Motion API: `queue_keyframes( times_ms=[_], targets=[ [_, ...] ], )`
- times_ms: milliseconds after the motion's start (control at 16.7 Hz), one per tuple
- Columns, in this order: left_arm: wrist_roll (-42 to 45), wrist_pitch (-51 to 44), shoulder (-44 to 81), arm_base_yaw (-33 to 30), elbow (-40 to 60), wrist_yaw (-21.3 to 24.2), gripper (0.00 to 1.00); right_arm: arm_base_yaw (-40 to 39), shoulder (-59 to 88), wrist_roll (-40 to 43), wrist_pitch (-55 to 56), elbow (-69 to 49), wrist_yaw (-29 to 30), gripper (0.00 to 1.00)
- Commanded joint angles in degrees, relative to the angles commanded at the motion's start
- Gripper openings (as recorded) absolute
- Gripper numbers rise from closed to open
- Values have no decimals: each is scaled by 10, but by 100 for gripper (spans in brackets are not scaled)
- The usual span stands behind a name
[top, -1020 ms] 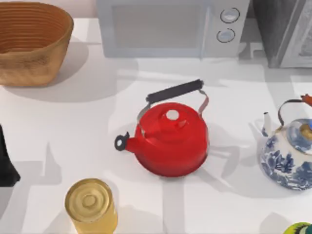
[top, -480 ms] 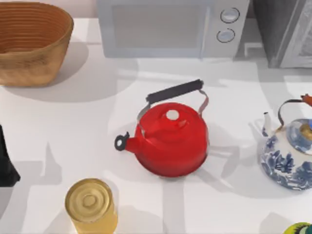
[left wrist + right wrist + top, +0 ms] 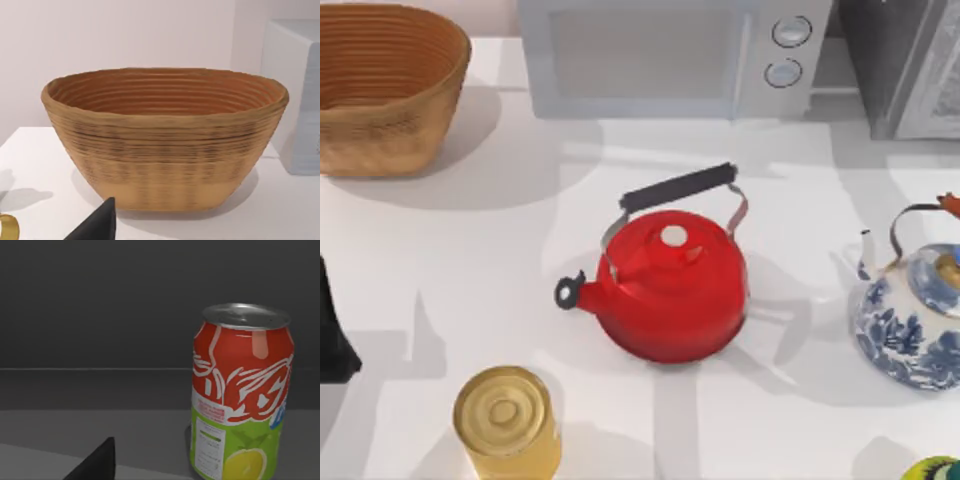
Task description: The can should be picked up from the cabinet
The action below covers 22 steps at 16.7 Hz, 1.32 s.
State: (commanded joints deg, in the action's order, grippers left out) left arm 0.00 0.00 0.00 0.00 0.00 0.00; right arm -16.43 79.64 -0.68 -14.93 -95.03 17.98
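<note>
The can has a red-and-white upper half, a green lower half with a lemon picture and a silver top. It stands upright on the dark floor inside the cabinet. A black part of my right gripper shows low in the right wrist view, beside the can and apart from it. In the top view the dark grey speckled cabinet stands at the back right, with its pale panelled door. My left gripper is parked at the table's left edge, facing the basket.
A red kettle stands mid-table. At the back are a woven basket on the left and a white microwave. A gold-yellow can is at the front left and a blue-and-white teapot at the right.
The shadows on the table in front of the cabinet have shifted slightly. The objects on the table and the left arm have not moved.
</note>
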Motion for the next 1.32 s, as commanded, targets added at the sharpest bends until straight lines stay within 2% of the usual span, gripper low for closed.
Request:
queue_keyframes(
  times_ms=[540, 840, 1320],
  targets=[
    [0, 0, 0, 0, 0, 0, 100, 28, 115, 0, 10, -104, -28, 100],
    [0, 0, 0, 0, 0, 0, 100, 31, 124, 0, 11, -112, -30, 100],
    [0, 0, 0, 0, 0, 0, 100, 31, 124, 0, 11, -112, -30, 40]
  ],
)
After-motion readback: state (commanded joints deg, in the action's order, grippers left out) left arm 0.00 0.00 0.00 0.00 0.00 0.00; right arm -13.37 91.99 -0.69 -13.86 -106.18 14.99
